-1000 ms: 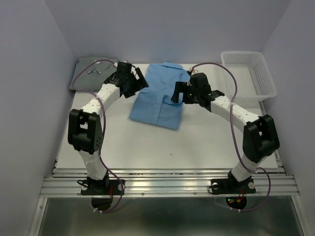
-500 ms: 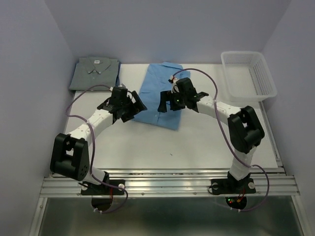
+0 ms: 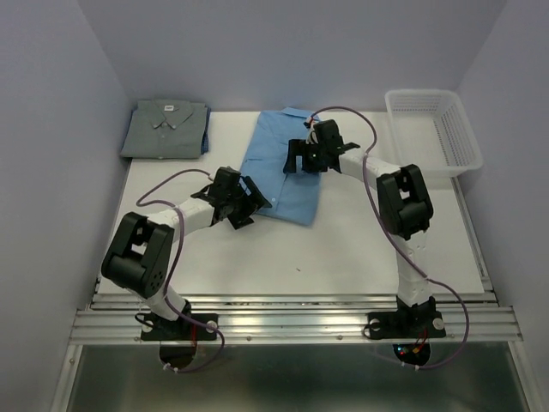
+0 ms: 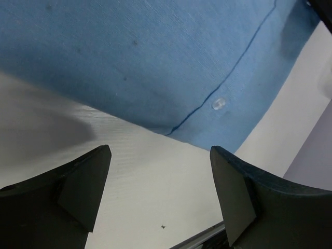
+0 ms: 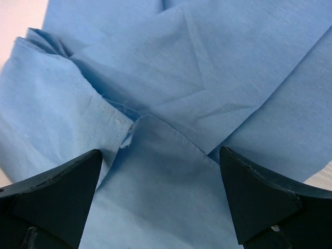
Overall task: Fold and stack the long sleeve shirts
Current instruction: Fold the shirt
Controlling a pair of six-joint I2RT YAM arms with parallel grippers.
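Currently you are counting three shirts, one basket and two arms.

- **Light blue shirt** [image 3: 279, 172]: it is lying button side up as a long narrow panel at 12 o'clock on the white table [image 3: 343, 249]. Its collar is pointing to 12 and its hem to 6.
- **Grey shirt** [image 3: 165, 129]: it is sitting folded on a dark blue one in the far corner at 10 o'clock, well apart from the light blue one.
- **White mesh basket** [image 3: 446, 169]: it is standing at 2 o'clock along the table's edge.
- **Left gripper** [image 3: 244, 199]: it is hovering at the blue shirt's near hem. Its jaws are spread and grasping nothing, with bare tabletop showing between its fingers [image 4: 83, 192].
- **Right gripper** [image 3: 302, 157]: it is hanging over the shirt's far half, likewise released, with creased blue cloth lying beneath it.
- **Open room:** bare tabletop is running from 4 round to 8 o'clock.
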